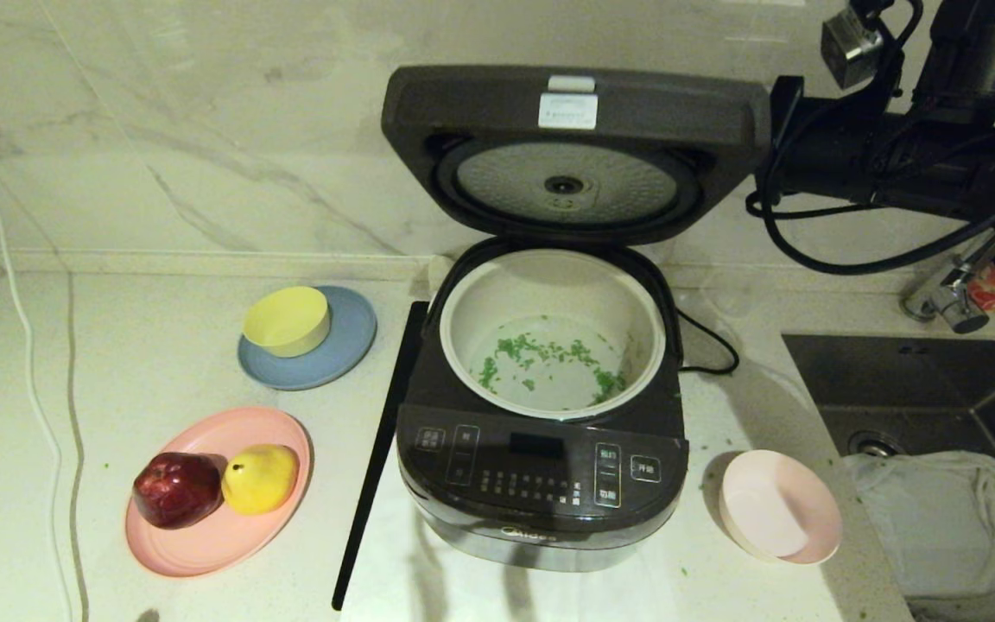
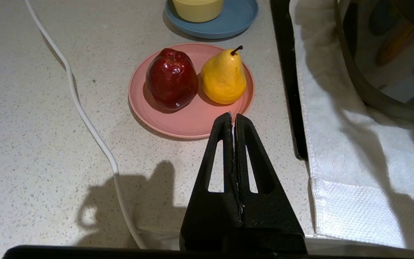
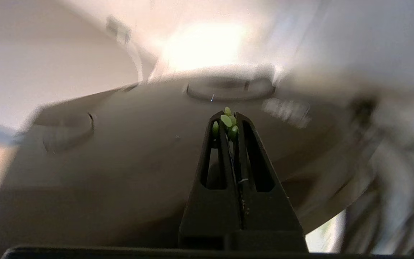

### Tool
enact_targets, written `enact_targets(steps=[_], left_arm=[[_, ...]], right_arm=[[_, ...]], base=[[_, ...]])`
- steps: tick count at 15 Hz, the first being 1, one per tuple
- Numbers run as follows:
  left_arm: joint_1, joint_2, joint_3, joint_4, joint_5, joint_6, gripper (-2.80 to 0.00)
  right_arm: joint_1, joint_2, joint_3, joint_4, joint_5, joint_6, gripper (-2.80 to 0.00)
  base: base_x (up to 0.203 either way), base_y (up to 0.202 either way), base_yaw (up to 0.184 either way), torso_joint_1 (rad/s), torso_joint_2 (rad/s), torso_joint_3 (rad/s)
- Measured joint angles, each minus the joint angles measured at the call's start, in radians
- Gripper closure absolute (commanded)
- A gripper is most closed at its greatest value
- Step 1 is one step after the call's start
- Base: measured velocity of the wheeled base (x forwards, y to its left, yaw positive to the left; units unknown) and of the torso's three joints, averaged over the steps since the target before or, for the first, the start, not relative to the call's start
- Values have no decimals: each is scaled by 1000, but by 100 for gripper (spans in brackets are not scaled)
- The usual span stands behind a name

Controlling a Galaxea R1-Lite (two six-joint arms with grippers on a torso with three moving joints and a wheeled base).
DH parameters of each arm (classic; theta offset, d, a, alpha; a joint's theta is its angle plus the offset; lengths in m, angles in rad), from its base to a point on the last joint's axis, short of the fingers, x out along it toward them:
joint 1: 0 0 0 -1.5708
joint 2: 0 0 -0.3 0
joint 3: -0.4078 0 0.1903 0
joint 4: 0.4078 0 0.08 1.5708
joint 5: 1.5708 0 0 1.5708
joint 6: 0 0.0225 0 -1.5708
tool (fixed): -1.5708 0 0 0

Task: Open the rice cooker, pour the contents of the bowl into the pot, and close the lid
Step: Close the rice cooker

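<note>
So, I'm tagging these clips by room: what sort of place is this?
Most likely a home kitchen: a rice cooker stands open on a speckled stone countertop, a steel sink with a faucet sits beside it, and marble tiles back it.

The raised lid (image 1: 575, 151) walled off the space behind the rice cooker (image 1: 541, 484); above its pot (image 1: 549, 333) was open room. The pink bowl (image 1: 778, 508) sat beside the cooker's right.

Dark grey rice cooker (image 1: 541, 484); green contents (image 1: 549, 358); pale pink bowl (image 1: 778, 510).
</note>
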Motion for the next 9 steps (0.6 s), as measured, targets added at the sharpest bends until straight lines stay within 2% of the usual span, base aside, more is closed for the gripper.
enact_targets(steps=[3, 9], left_arm=[[0, 0, 0, 0, 0, 0, 0], [1, 0, 0, 0, 0, 0, 0]], right_arm=[[68, -33, 101, 47, 12, -5, 0], [161, -96, 347, 58, 6, -7, 0]], base=[[0, 0, 0, 0, 0, 0], [0, 0, 0, 0, 0, 0]])
